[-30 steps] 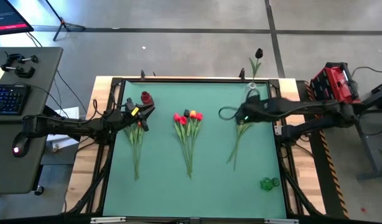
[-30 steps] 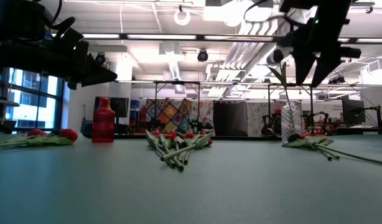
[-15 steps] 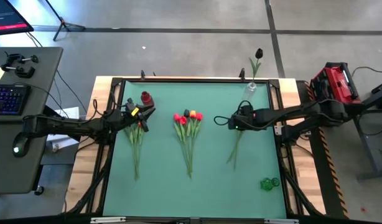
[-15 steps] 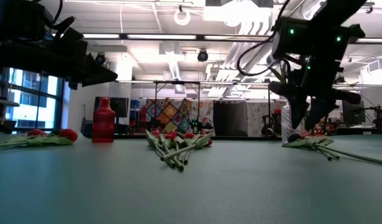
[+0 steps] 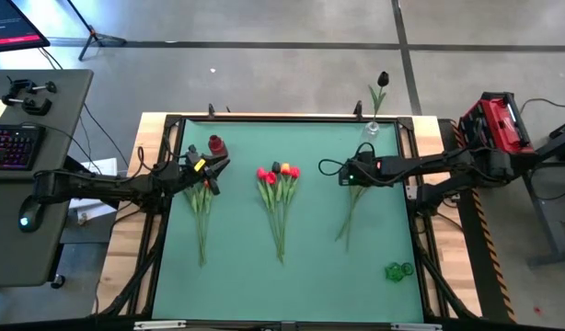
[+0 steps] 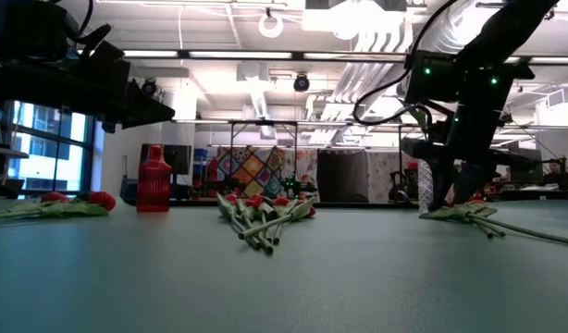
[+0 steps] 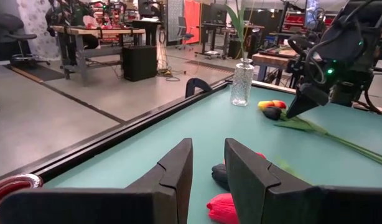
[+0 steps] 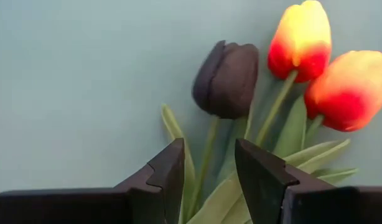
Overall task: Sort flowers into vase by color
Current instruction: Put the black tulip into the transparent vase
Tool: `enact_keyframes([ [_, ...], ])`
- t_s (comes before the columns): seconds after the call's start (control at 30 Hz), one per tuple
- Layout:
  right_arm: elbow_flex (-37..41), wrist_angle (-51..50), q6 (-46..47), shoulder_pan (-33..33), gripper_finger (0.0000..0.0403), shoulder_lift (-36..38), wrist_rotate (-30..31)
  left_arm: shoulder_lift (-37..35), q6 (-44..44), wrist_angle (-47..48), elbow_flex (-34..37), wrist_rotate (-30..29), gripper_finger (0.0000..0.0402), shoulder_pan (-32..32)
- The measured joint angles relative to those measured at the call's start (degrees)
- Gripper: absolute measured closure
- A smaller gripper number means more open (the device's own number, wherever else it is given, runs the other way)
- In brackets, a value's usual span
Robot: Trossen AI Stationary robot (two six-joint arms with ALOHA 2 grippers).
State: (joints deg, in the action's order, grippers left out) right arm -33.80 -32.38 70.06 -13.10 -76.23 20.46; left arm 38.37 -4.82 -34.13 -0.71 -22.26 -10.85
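1. Right wrist view: the right claw [image 8: 208,171] hangs low over the right bunch of flowers [image 8: 265,118], fingers slightly apart around the stem below a near-black tulip [image 8: 227,78]; whether they pinch it I cannot tell.
2. Two orange tulips [image 8: 328,68] lie just beside the dark head on the green desk [image 5: 310,257].
3. High view: the left claw [image 5: 209,171] hovers over the left red bunch [image 5: 201,216], fingers narrowly parted, holding nothing.
4. A mixed bunch [image 5: 279,198] lies mid-desk.
5. A red vase [image 5: 216,144] and a clear vase [image 5: 371,129] stand near the far edge.
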Motion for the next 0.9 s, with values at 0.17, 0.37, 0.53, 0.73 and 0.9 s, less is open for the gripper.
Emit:
enact_keyframes([
  [0.17, 0.0, 0.9, -1.0, 0.0, 0.0288, -0.2, 0.0, 0.0, 0.1, 0.0, 0.0, -0.3, 0.0322, 0.0],
  [0.37, 0.0, 2.6, -0.8, 0.0, 0.0334, -5.1, 0.0, 0.0, 0.1, 0.0, 0.0, -0.7, 0.0322, 0.0],
  [0.53, -0.2, 4.1, -1.1, 0.4, 0.0361, -7.2, 0.7, 0.0, 0.0, 0.0, 0.0, -0.7, 0.0322, 0.0],
  [0.73, -0.7, 3.7, -1.0, 3.4, 0.0397, -3.3, 1.2, 0.0, 0.1, 0.3, 0.0, -0.8, 0.0322, 0.0],
  [0.9, -2.1, 3.4, -0.7, 7.6, 0.04, 3.2, 7.5, 0.0, 0.1, 0.9, 0.0, -0.8, 0.0322, 0.0],
])
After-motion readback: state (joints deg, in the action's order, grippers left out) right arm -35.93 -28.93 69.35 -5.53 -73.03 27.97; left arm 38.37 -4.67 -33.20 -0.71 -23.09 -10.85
